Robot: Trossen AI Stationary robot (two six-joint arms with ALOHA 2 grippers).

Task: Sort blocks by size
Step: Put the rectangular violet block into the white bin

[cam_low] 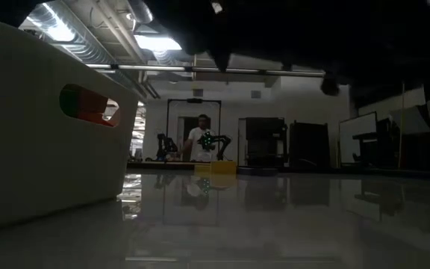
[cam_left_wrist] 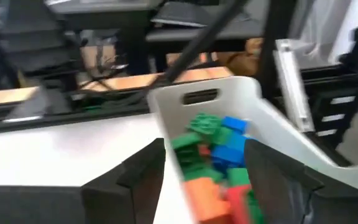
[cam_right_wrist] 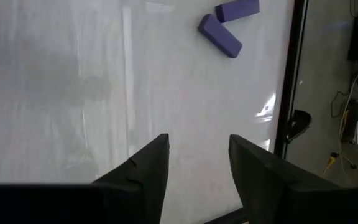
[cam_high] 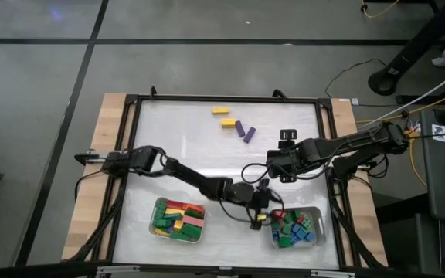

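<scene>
two yellow (cam_high: pixel 220 111) and two purple blocks (cam_high: pixel 245 131) loose; two trays (cam_high: pixel 159 228); both pincers (cam_left_wrist: pixel 205 163) open, empty.

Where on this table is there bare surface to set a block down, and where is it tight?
Bare: the wide stretch between the left arm's base and the loose blocks at the far edge, and the near strip left of the left tray. Tight: near right, where the left gripper hangs with jaws open by the right tray, right gripper beside.

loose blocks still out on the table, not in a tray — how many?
4. Two yellow blocks and two purple blocks lie clustered at the far side of the table. Others may be hidden under the arms.
</scene>
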